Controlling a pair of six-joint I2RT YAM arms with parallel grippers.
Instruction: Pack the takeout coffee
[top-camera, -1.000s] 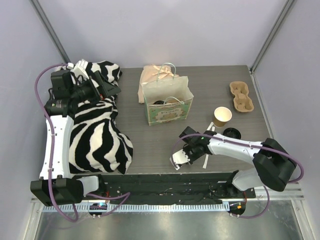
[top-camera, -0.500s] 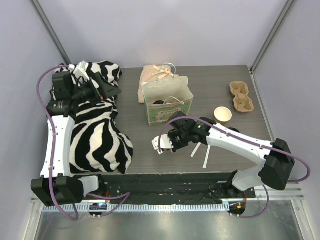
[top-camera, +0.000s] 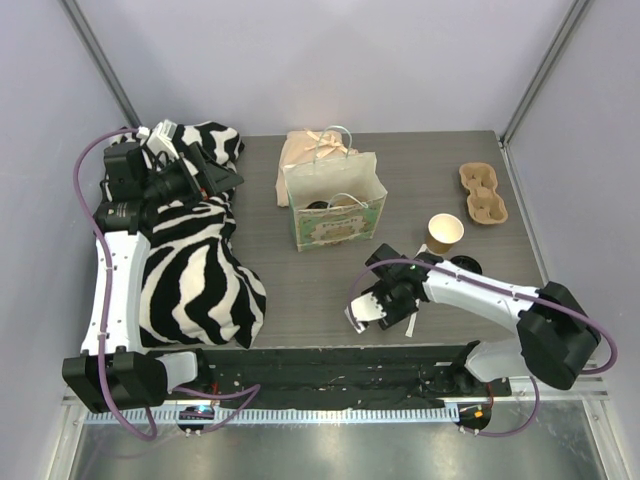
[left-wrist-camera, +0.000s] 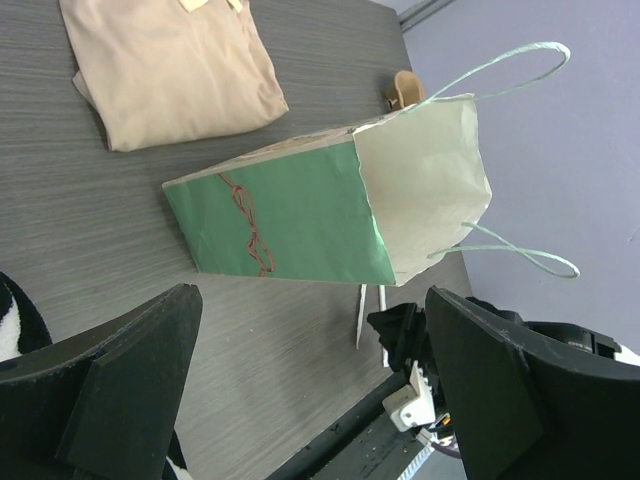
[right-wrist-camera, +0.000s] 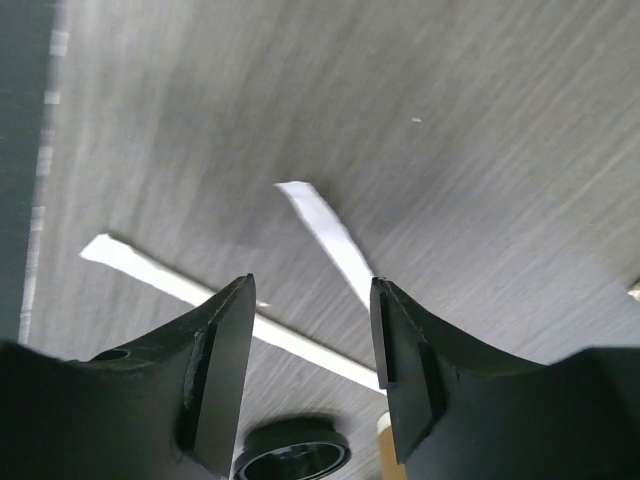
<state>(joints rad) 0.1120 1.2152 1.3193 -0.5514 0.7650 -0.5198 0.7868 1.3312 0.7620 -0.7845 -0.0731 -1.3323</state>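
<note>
At the right pincer (right-wrist-camera: 310, 300): half parted, gripping nothing, low over white strips (right-wrist-camera: 320, 230) on the table (top-camera: 300, 290). Near it, a loose black lid (right-wrist-camera: 290, 450). Well beyond it, inside the paper bag (top-camera: 335, 225), apparently the lidded coffee cup (top-camera: 319, 205), only its dark top showing. At the left pincer (left-wrist-camera: 310, 330): wide open, empty.

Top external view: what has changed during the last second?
The right arm swung out toward the paper bag, then drew back toward the near edge; its jaws stand apart, holding nothing. The left arm, bag, open cup and cup carrier stayed.
</note>
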